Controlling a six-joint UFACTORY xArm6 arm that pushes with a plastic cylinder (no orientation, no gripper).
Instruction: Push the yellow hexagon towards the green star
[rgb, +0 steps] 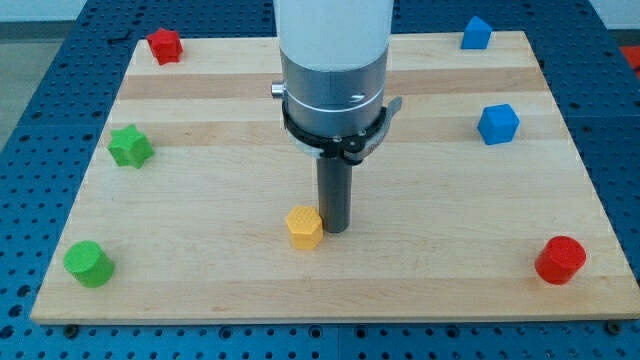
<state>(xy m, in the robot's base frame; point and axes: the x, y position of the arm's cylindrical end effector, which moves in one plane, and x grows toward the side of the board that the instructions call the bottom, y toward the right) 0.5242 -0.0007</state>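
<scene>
The yellow hexagon lies on the wooden board a little below its middle. My tip stands right next to the hexagon's right side, touching or nearly touching it. The green star lies near the board's left edge, up and far to the left of the hexagon. The rod hangs from a wide grey and white arm body that covers the board's upper middle.
A green cylinder sits at the lower left corner. A red block is at the upper left corner. Two blue blocks are at the upper right. A red cylinder is at the lower right.
</scene>
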